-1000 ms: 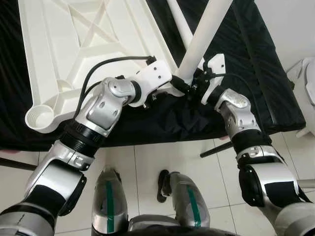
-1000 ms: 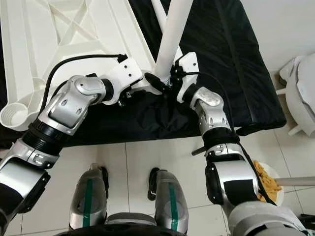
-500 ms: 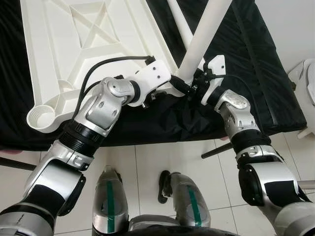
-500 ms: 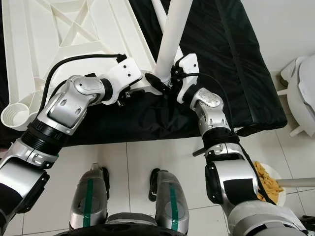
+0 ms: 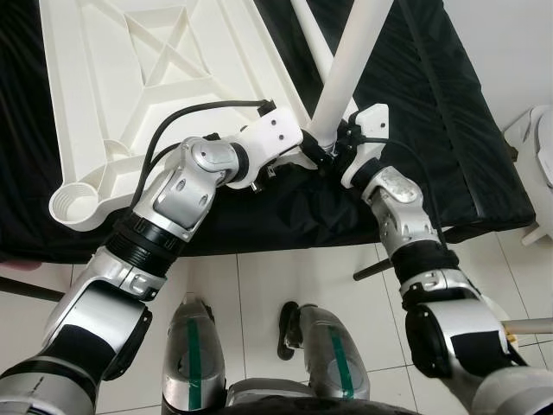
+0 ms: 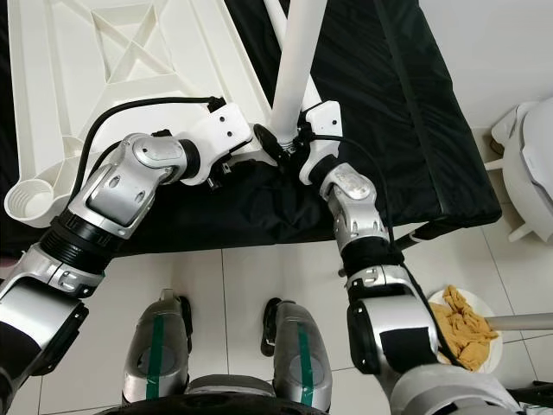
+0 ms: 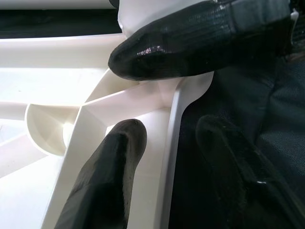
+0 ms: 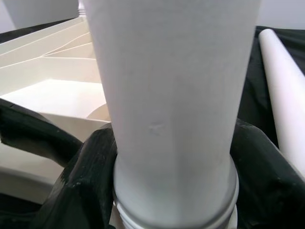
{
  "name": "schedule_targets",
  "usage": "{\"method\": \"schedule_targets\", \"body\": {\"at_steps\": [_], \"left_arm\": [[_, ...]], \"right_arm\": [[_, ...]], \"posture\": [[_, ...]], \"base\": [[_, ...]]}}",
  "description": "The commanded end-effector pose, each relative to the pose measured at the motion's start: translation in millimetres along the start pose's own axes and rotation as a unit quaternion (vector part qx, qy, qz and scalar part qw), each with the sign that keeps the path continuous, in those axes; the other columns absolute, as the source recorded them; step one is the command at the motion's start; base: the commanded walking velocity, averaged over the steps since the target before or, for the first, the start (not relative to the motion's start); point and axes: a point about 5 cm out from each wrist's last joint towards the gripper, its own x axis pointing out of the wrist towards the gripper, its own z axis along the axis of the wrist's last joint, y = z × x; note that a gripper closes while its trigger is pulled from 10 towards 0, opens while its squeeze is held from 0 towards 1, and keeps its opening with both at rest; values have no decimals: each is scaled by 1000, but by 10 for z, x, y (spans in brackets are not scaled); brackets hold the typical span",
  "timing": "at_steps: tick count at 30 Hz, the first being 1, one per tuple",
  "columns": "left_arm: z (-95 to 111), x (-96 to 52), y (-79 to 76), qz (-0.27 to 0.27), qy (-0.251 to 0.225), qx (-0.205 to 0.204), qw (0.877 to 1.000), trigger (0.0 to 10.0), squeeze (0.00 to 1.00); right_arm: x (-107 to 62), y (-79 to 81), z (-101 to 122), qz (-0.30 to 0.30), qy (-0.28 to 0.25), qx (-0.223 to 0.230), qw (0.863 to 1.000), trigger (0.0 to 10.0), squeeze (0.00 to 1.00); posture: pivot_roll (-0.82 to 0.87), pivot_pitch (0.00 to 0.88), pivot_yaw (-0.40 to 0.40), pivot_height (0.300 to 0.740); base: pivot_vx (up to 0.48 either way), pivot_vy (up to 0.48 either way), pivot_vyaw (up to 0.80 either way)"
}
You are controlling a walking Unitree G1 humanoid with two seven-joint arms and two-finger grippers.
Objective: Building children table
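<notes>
Right pincer (image 8: pixel 171 157): black fingers (image 8: pixel 78 186) clasped on either side of the white round plastic table leg (image 5: pixel 347 69), near its threaded lower end.
White table leg: stands upright, slightly tilted, its base at the near corner of the tabletop, directly between the two pincers.
Left pincer (image 7: pixel 162 148): at the same corner, just beside the right pincer; one finger (image 7: pixel 112 181) lies inside the tabletop's rim and the other outside it, so the fingers straddle the rim. Whether they press on it cannot be told.
White moulded plastic tabletop (image 5: pixel 130 78): lies upside down, ribbed underside showing, stretching away from the left pincer; a round leg socket (image 5: pixel 73 204) sits at the corner well apart from both pincers.
Second white round leg (image 6: pixel 278 26): lies flat beyond the right pincer, behind the held leg.
Surface (image 5: pixel 449 130): draped in black cloth, carrying all the parts.
Floor (image 5: pixel 259 285): white tiles under the robot's legs.
</notes>
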Motion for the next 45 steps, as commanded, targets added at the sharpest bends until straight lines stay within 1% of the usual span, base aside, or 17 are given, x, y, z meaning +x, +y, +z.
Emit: {"method": "schedule_targets", "body": {"at_steps": [1, 4, 6, 8, 9, 10, 12, 18, 20, 21, 22, 32, 33, 35, 36, 41, 45], "left_arm": [[-1, 9, -45, -3, -1, 11, 1000, 10000, 0], [-9, 14, -59, -6, 1, 11, 1000, 10000, 0], [-16, 22, -82, -10, 2, 11, 1000, 10000, 0], [-16, 22, -82, -10, 2, 11, 1000, 10000, 0], [-16, 24, -89, -11, 2, 11, 1000, 10000, 0], [-16, 24, -89, -11, 2, 11, 1000, 10000, 0], [-12, 26, -91, -12, 1, 10, 1000, 10000, 0], [-7, 27, -90, -11, 0, 10, 1000, 10000, 0], [-3, 28, -84, -9, 0, 9, 1000, 10000, 0], [-3, 28, -84, -9, 0, 9, 1000, 10000, 0], [-3, 25, -78, -8, 0, 8, 1000, 10000, 0], [-6, 11, -43, -2, 1, 6, 1000, 10000, 0], [-3, 10, -39, -1, 0, 6, 1000, 10000, 0], [-2, 10, -36, 0, 0, 6, 1000, 10000, 0], [0, 12, -37, 0, 0, 7, 1000, 10000, 0], [5, 18, -35, 0, -1, 5, 1000, 10000, 0], [12, 18, -25, 2, -2, 6, 1000, 10000, 0]], "right_arm": [[-41, 10, -84, -9, 21, -5, 1000, 10000, 0], [-42, 30, -71, -33, 16, 0, 999, 10000, 0], [-43, 75, -53, -72, 5, 11, 997, 10000, 0], [-43, 75, -53, -72, 5, 11, 997, 10000, 0], [-38, 95, -48, -92, 3, 15, 996, 10000, 0], [-38, 95, -48, -92, 3, 15, 996, 10000, 0], [-17, 150, -27, -134, 0, 15, 991, 10000, 0], [-3, 230, -26, -164, 2, 10, 986, 10000, 0], [2, 363, -88, -185, 16, 15, 982, 10000, 0], [2, 363, -88, -185, 16, 15, 982, 10000, 0], [12, 430, -98, -181, 16, 16, 983, 10000, 0], [-6, 347, -52, -211, 14, 7, 977, 10000, 0], [-9, 337, -50, -217, 18, 9, 976, 10000, 733], [-10, 330, -48, -222, 21, 10, 975, 10000, 733], [-11, 318, -40, -225, 20, 10, 974, 10000, 1000], [-16, 300, -14, -227, 16, 3, 974, 10000, 1000], [-27, 251, 24, -198, 6, -6, 980, 10000, 1000]], "posture": [[37, 32, -68, 740], [36, 34, -69, 740], [33, 38, -67, 740], [33, 38, -67, 740], [32, 39, -67, 740], [32, 39, -67, 740], [30, 40, -71, 740], [30, 42, -74, 740], [33, 44, -79, 740], [33, 44, -79, 740], [35, 46, -79, 740], [29, 50, -72, 740], [28, 51, -71, 740], [28, 50, -71, 740], [27, 50, -71, 740], [24, 50, -72, 740], [24, 50, -71, 740]], "base": [[0, 0, 0], [0, 0, 0], [0, 0, 0], [0, 0, 0], [0, 0, 0], [0, 0, 0], [0, 0, 0], [0, 0, 0], [0, 0, 0], [0, 0, 0], [0, 0, 0], [0, 0, 0], [0, 0, 0], [0, 0, 0], [0, 0, 0], [0, 0, 0], [0, 0, 0]]}}
